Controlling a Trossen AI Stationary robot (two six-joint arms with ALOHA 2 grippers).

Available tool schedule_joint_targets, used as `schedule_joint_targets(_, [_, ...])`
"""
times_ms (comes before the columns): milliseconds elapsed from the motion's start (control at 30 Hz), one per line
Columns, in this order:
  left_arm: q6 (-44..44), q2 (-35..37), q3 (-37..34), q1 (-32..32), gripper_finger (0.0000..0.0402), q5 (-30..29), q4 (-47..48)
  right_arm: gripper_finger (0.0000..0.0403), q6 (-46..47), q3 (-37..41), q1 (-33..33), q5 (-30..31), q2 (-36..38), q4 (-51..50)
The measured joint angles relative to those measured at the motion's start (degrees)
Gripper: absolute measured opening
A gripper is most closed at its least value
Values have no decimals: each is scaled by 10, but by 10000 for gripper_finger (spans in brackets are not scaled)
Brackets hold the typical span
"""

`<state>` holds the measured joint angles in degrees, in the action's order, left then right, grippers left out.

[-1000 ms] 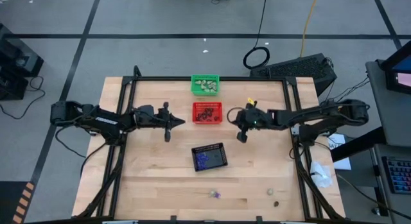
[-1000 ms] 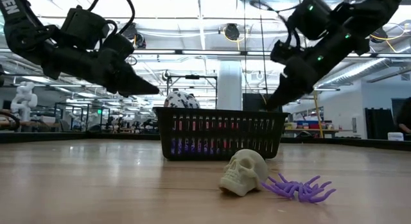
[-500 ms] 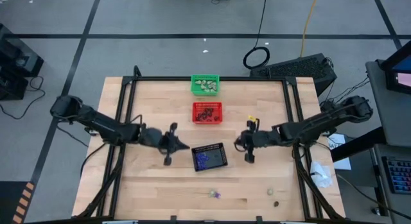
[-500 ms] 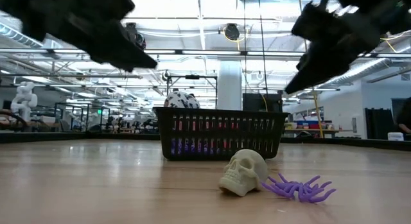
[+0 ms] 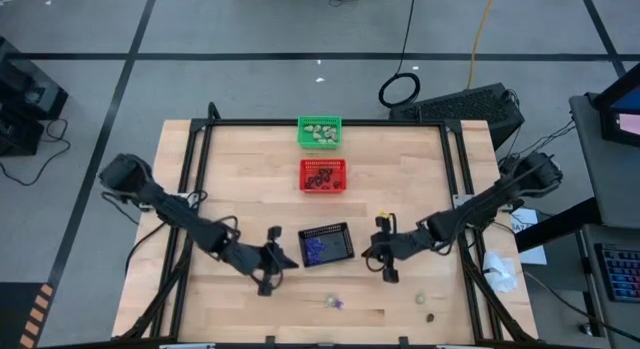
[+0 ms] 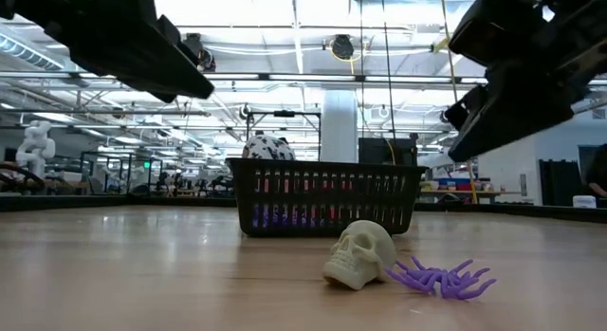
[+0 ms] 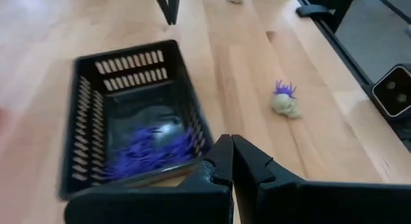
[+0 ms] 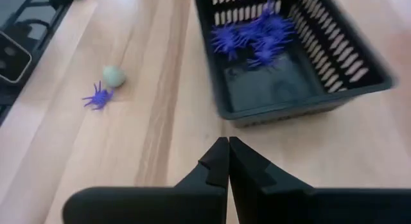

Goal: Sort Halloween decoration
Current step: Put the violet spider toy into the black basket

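Both pincers clenched tight and carrying nothing: left gripper point(image 5: 281, 261) low over the wood just beside the black basket point(image 5: 327, 245) on its left, right gripper point(image 5: 372, 255) just beside it on the other side. Fingertips pressed together in both wrist views, left gripper point(image 7: 229, 147) looking past the basket's corner, right gripper point(image 8: 227, 149) looking at its near wall.

Looks like a reach toward the leftovers at the front of the table, nothing picked yet. Lying loose there: a cream skull point(image 6: 360, 254) touching a purple spider point(image 6: 441, 277), the pair well in front of the black basket in the low view. Same pair in the overhead shot as a small speck near the front edge, skull point(image 5: 328, 301) and spider point(image 5: 338, 304). Farther right, two more tiny pieces, one pale point(image 5: 421, 299), one dark point(image 5: 430, 316).

Next move, by the look of it: jaws need to spread first, then a drop over one trinket only. Tricky, with skull and spider touching; easy to nudge one while closing on the other.

Containers now. Black basket: a heap of purple spiders point(image 8: 253, 36) against one wall, rest of the floor bare. Red basket point(image 5: 323, 175) mid-table: dark brown pieces. Green basket point(image 5: 320, 132) at the back: pale cream pieces.
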<state>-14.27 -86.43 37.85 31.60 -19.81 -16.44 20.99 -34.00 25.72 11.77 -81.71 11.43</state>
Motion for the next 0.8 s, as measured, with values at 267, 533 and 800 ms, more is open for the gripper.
schedule_joint_targets(267, [-5, -85, 64, 12, 0, -33, 1, 0, -12, -46, 11, 1, -52, -7])
schedule_joint_targets(533, [-12, -140, 116, 29, 0, -121, 0, 0, -27, -103, 11, 2, -49, -120])
schedule_joint_targets(800, [-27, -209, 196, 62, 0, -165, 80, 0, -38, -111, 11, 2, -49, -137])
